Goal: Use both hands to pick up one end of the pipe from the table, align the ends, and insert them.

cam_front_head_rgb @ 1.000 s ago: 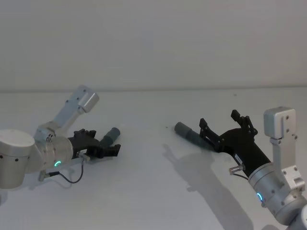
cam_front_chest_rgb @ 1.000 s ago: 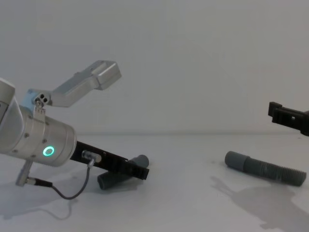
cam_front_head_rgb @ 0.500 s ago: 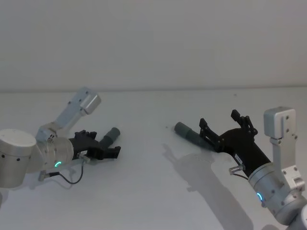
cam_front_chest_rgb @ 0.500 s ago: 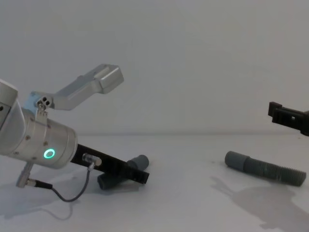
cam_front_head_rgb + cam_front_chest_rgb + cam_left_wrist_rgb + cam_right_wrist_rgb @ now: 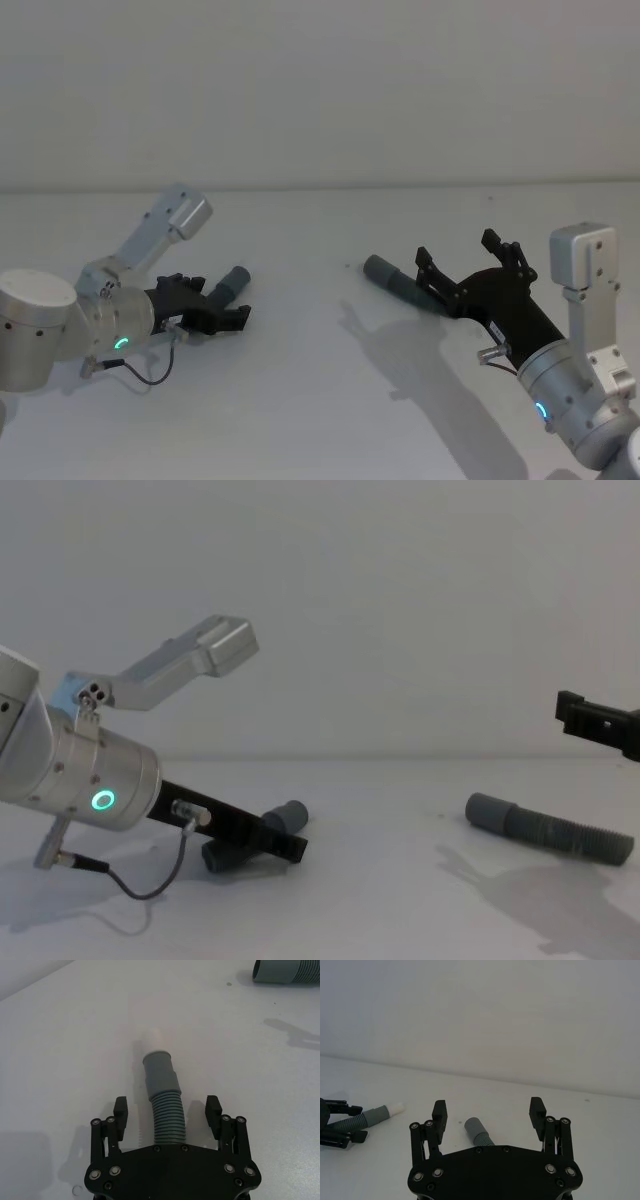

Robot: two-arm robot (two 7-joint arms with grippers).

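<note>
Wide white table (image 5: 300, 400), left claw (image 5: 167, 1106) apart astride shorter pipe (image 5: 162, 1085), right claw (image 5: 488, 1106) apart above longer pipe (image 5: 545, 830)

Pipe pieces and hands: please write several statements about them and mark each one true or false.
1. The left hand is open, with the short pipe between its jaws. True.
2. The right hand is shut on the long pipe. False: it is open and hangs above that pipe without touching it.
3. The two pipes are joined. False: they lie apart on the table.
4. The short pipe ends in a white tip. True.
</note>
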